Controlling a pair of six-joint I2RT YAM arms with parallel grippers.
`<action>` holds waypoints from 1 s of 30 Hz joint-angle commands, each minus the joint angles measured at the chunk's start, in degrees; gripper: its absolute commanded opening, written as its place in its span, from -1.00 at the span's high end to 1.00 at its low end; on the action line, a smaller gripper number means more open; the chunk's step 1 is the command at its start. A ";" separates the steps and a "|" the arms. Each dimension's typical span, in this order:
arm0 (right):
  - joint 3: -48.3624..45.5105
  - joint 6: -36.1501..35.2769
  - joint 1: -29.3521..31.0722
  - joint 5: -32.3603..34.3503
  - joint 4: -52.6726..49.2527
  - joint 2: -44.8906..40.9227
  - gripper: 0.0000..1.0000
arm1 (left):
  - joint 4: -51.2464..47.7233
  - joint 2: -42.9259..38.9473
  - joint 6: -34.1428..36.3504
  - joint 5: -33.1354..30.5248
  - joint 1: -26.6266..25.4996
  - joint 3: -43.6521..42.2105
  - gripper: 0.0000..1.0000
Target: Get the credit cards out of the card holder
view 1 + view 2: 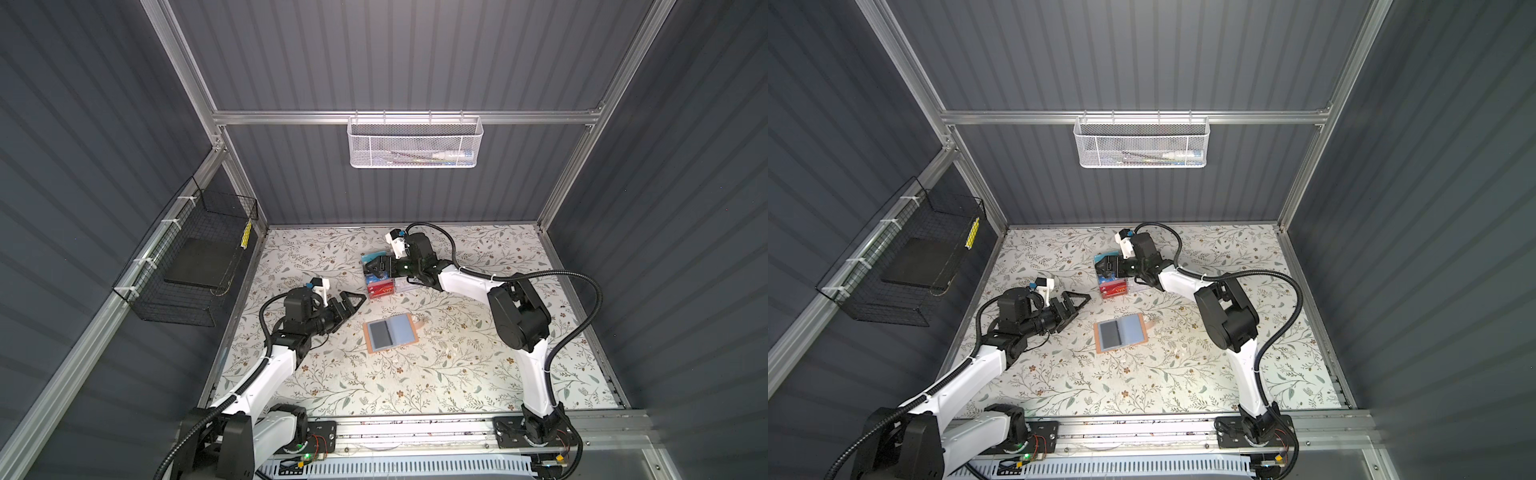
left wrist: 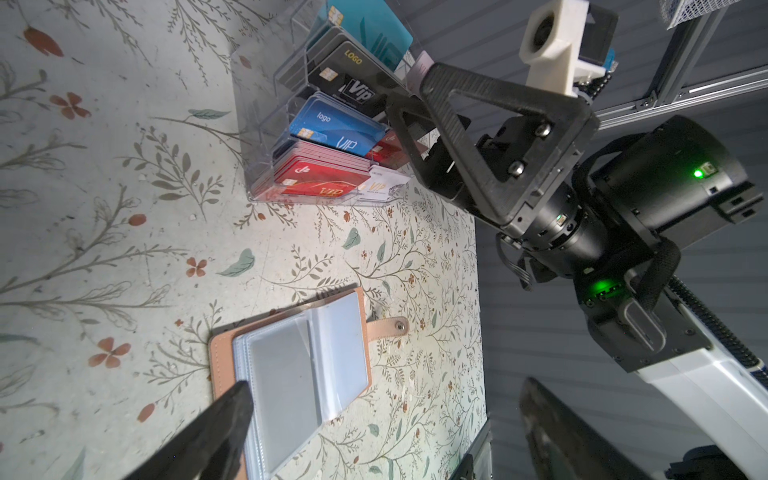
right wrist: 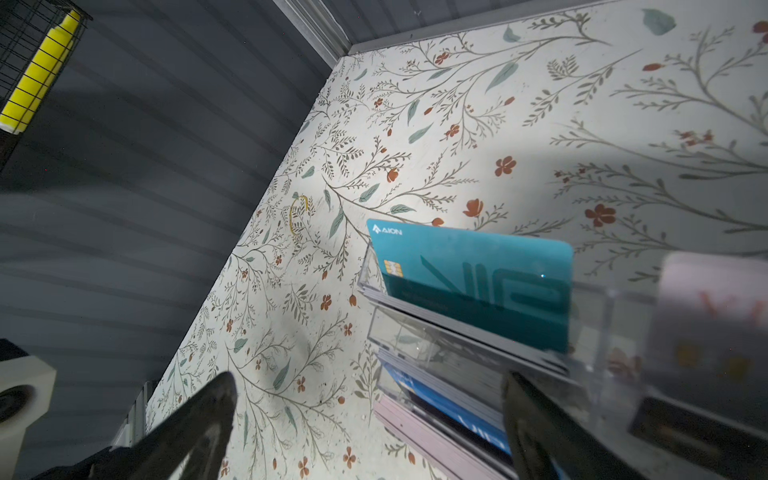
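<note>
A: Biggest first?
B: Floral-print tabletop [image 1: 374,386], w/ a clear acrylic tiered rack [image 1: 380,286] toward the back, near centre.
A: Holder?
B: Tan-peach leather-like booklet card holder [image 1: 390,332] lies open flat mid-table, just in front of the rack, not touching it. Both top views give only grey-blue pages, one darker; left wrist view adds clear plastic sleeves and a snap strap [image 2: 388,328].
A: Grippers?
B: The right gripper [image 1: 376,267]: jaws spread wide, nothing btwn them, over the rack's upper tiers; contact, can't tell. The left gripper [image 1: 353,302]: fingers just as far apart, empty, beside rack and holder, touching neither.
A: Cards?
B: Thin plastic "VIP" credit cards [image 2: 328,178] stand in the rack's tiers: red, blue, black, teal. Right wrist view alone reads "AION" on the teal card [image 3: 478,282]. Any in the holder, can't tell.
</note>
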 commanded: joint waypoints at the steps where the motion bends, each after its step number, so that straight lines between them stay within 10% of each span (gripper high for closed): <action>1: 2.24 0.49 0.16 -1.05 -0.53 1.46 -0.98 | 0.91 0.52 1.07 0.49 0.46 -0.99 -1.00; 30: -1.35 -3.96 -0.42 7.88 -2.34 -4.79 -0.98 | 2.72 2.29 0.71 0.93 0.43 -1.67 -1.00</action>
